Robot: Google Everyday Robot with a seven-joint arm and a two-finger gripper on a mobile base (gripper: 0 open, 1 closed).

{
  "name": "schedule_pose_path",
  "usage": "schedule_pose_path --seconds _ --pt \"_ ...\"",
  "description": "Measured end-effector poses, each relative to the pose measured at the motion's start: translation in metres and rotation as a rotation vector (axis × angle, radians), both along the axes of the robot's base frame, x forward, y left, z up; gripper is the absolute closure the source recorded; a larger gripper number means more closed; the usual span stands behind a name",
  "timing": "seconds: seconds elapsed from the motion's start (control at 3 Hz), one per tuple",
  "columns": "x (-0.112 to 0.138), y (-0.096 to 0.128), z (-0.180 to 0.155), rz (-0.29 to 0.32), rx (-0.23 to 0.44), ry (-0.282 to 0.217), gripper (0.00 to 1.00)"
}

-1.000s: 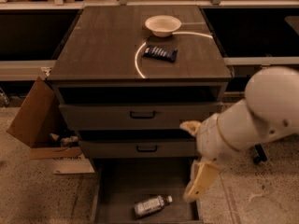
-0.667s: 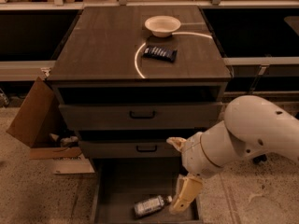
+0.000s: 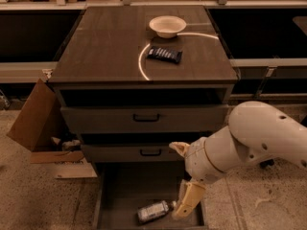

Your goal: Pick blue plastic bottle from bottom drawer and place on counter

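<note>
The blue plastic bottle [image 3: 152, 211] lies on its side on the floor of the bottom drawer [image 3: 125, 186], which is pulled open, near its front edge. My gripper [image 3: 175, 181] hangs over the right part of the drawer, open and empty. Its lower finger [image 3: 188, 200] reaches down just right of the bottle's cap end, and its upper finger [image 3: 178, 147] is in front of the middle drawer. The counter [image 3: 105, 47] is the dark top of the cabinet with a pale arc line.
A white bowl [image 3: 167, 26] and a dark snack bar wrapper [image 3: 164, 54] sit on the counter. The two upper drawers [image 3: 144, 119] stand slightly open. A cardboard box [image 3: 36, 121] leans left of the cabinet. My white arm [image 3: 254, 138] fills the right.
My arm has swung left and down, bringing the gripper from the drawer's right side to just beside the bottle. The bottle has not moved.
</note>
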State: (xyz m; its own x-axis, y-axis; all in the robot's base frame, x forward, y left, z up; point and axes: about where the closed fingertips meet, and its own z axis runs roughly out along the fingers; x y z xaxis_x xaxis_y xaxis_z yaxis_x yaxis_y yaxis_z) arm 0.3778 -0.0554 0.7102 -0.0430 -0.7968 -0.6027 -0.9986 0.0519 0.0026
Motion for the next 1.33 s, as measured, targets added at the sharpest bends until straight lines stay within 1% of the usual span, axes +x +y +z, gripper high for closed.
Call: schedule_pose_path --seconds 0.33,0.67,1.0,1.33 --pt "-0.003 0.012 -0.052 0.045 -0.005 0.015 0.00" --pt "0.002 0.020 -0.121 0.039 0.001 0.002 0.00" --pt "0.016 0.031 -0.189 -0.016 0.006 -0.013 0.00" --pt "0.016 0.031 -0.189 -0.015 0.006 -0.012 0.00"
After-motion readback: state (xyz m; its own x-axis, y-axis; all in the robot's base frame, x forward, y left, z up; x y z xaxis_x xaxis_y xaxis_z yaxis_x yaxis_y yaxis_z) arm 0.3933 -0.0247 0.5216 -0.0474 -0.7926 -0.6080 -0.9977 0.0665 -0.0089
